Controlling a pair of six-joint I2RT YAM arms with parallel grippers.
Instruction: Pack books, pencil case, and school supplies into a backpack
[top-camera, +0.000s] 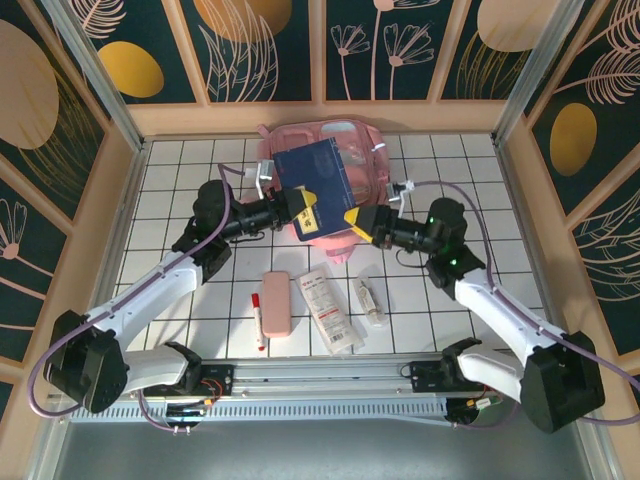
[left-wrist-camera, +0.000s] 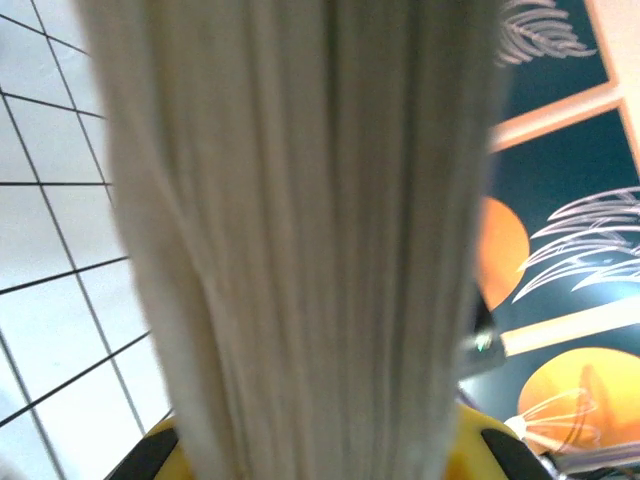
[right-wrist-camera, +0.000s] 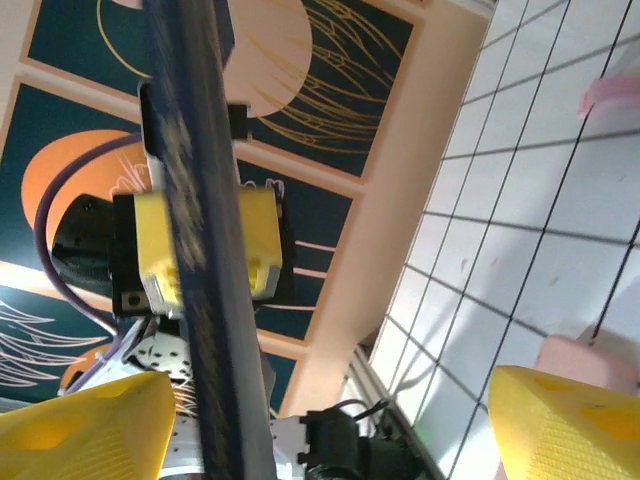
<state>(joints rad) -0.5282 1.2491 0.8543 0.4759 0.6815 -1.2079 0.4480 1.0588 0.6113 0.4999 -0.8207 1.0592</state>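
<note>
Clamping the left edge of the book, the left gripper holds it tilted above the backpack, which lies under and beyond that hand. The right gripper, fingers apart, sits just beside the book's right, so it will likely take over the book.

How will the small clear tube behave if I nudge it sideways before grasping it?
The small clear tube looks slim and round, lying on the tiled table, so it will probably roll rather than slide. It looks light, so a closing finger may flick it away. The white packet beside it might stop it.
</note>
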